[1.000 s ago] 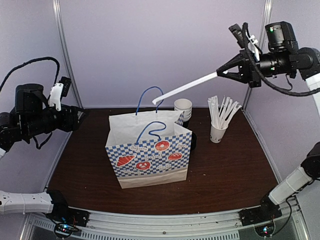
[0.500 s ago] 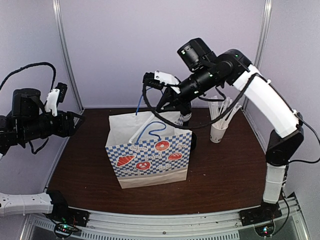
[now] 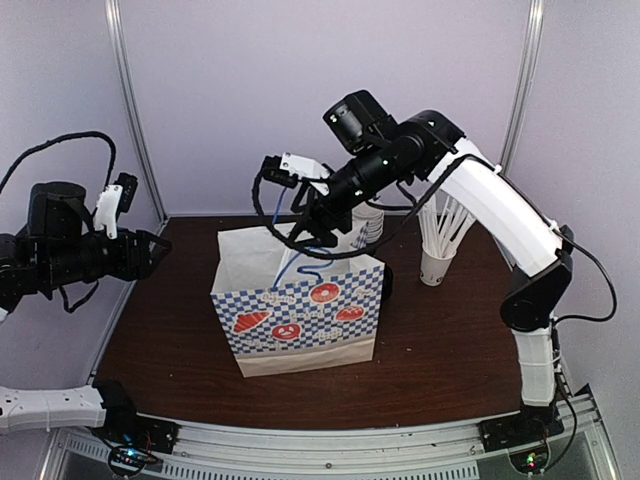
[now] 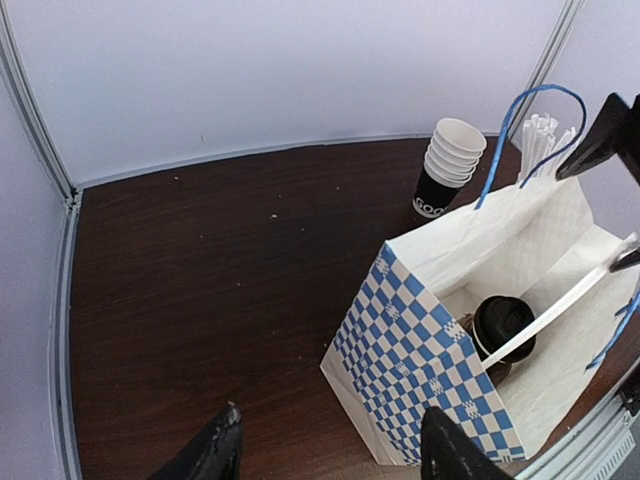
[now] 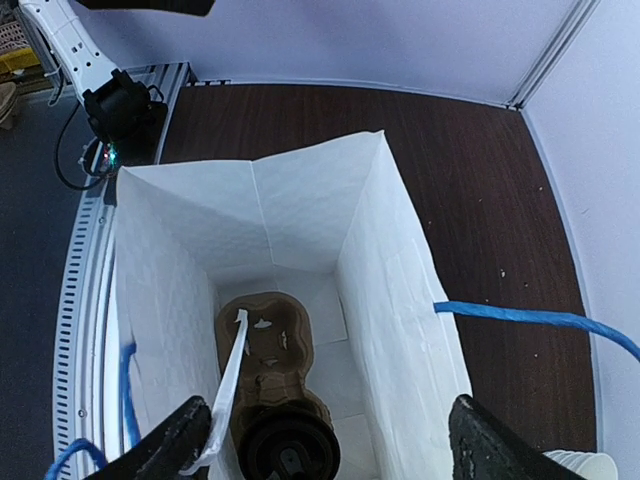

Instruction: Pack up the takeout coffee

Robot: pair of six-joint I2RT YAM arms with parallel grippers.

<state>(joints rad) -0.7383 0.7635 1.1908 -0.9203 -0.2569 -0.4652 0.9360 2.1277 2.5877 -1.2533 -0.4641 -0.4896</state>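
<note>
Item: takeout coffee [image 4: 503, 318]. Black-lidded cup, upright in a brown cardboard carrier [image 5: 268, 350] at the bottom of the checked paper bag [image 3: 300, 320], which should keep it from tipping. The bag stands open on the table [image 4: 200, 300].
White straw [image 4: 560, 305]: slants from the carrier up toward the rim, beside the cup, gripped by nothing.
Right tool [image 5: 335, 440]: poised over the bag mouth, jaws wide apart, empty — likely positioned for dropping the straw in.
Left tool [image 4: 330, 452]: held off to the left, jaws apart, empty — clear of the work.
</note>
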